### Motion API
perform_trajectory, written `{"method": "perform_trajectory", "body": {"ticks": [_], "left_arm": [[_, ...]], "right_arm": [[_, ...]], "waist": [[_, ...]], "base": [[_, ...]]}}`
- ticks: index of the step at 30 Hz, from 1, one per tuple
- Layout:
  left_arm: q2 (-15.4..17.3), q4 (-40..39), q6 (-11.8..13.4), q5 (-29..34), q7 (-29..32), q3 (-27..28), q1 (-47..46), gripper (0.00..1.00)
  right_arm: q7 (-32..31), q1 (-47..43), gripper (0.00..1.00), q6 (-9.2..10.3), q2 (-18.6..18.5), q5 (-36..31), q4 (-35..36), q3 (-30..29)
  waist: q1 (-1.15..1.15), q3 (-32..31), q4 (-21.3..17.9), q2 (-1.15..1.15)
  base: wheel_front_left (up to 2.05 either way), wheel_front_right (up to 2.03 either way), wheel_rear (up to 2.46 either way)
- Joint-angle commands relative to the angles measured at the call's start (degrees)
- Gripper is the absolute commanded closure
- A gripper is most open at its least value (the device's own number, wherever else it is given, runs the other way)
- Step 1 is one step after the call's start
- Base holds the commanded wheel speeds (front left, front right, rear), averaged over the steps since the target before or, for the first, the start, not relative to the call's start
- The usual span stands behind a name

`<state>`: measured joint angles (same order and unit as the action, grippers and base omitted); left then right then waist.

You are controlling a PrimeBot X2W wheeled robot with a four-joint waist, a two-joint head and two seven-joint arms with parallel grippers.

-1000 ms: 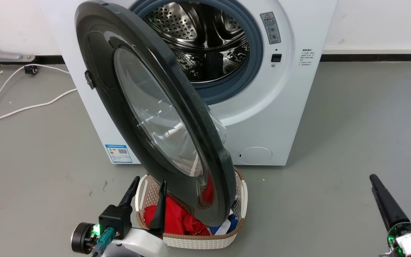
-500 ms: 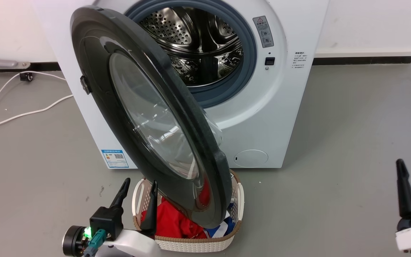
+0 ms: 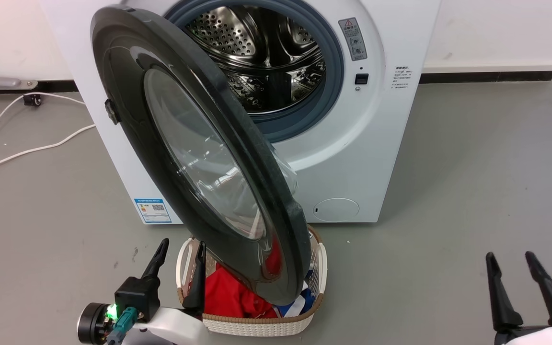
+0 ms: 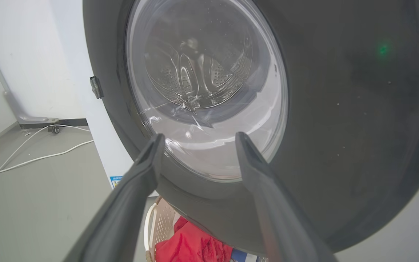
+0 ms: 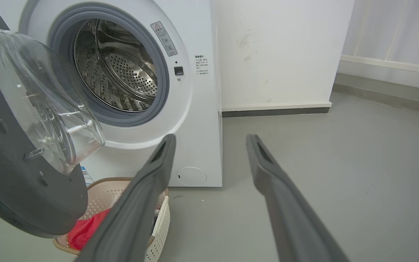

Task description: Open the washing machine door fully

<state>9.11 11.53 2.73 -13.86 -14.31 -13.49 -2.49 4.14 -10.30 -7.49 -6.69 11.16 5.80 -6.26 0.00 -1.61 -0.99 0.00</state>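
Observation:
The washing machine (image 3: 352, 158) stands white against the wall, its steel drum (image 3: 266, 52) exposed. The washing machine door (image 3: 127, 120), a glossy black disc with a clear glass bowl (image 3: 199, 158), stands swung out toward me at a wide angle, its lower edge hanging over a basket. My left gripper (image 3: 182, 247) is open just left of the door's bottom edge, not touching it; in the left wrist view the gripper (image 4: 199, 137) points at the door (image 4: 340, 109). My right gripper (image 3: 510, 258) is open, low at the far right over bare floor, well apart from the door (image 5: 13, 182).
A cream basket (image 3: 257, 326) with red and blue clothes sits on the floor under the door's lower edge, next to my left gripper. White cables (image 3: 27, 151) trail over the grey floor at the left. A white wall (image 5: 275, 54) stands behind and right of the machine.
The head camera has shifted a little. My right gripper turned to show both fingers, then dropped lower and leftward in view. The door's angle and my left gripper look unchanged.

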Motion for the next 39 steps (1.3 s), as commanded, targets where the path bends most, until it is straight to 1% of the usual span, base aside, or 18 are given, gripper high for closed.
{"method": "perform_trajectory", "body": {"ticks": [1,14,15,16,17,24,28,34,39], "left_arm": [[0.39,-0.18,0.31,-0.23,-0.04,0.11,0.39,0.00],[0.57,-0.39,0.87,-0.92,0.22,0.09,0.33,0.00],[0.52,-0.39,0.91,-0.96,0.18,0.09,0.23,0.51],[0.47,-0.46,0.94,-1.06,0.11,0.15,0.12,0.78],[0.39,-0.55,0.89,-1.37,0.04,0.24,0.02,1.00],[0.38,-1.37,1.44,-1.96,-0.10,0.79,-0.82,1.00],[0.86,-3.89,1.82,-2.15,-0.26,1.59,-2.66,1.00],[2.09,-11.06,3.22,-1.16,1.02,2.99,-7.65,1.00],[2.21,-18.67,4.72,0.46,3.18,2.69,-12.58,1.00]], "right_arm": [[0.32,-0.59,0.00,-0.01,0.50,-0.44,-0.32,0.15],[-0.31,0.29,0.00,-0.01,0.93,-0.49,-0.73,0.95],[-0.40,0.33,0.00,-0.01,1.01,-0.30,-0.66,0.96],[-0.46,0.35,0.00,-0.01,0.96,-0.49,-0.60,0.98],[-0.55,0.38,0.00,-0.01,0.96,-0.66,-0.51,1.03],[-1.01,0.73,0.00,-0.01,1.08,-0.50,-0.33,1.68],[-1.07,0.76,0.00,-0.01,1.24,-0.69,-0.18,2.06],[-1.37,0.78,0.00,-0.01,1.37,-1.01,0.07,2.34],[-1.36,0.83,0.00,-0.01,1.66,-1.10,-0.06,2.25]], "waist": [[0.00,0.01,-0.12,0.00],[0.00,-0.04,-0.43,0.00],[0.00,-0.01,-0.40,0.00],[0.00,0.02,-0.38,0.00],[0.00,0.05,-0.37,0.00],[0.00,0.22,-0.74,0.00],[0.00,0.20,-0.96,0.00],[0.00,0.17,-1.27,0.00],[0.00,0.08,-1.39,0.00]], "base": [[0.00,0.00,0.00],[0.00,0.00,0.00],[0.00,0.00,0.00],[0.00,0.00,0.00],[0.00,0.00,0.00],[0.00,0.00,0.00],[0.00,0.00,0.00],[0.00,0.00,0.00],[0.00,0.00,0.00]]}}
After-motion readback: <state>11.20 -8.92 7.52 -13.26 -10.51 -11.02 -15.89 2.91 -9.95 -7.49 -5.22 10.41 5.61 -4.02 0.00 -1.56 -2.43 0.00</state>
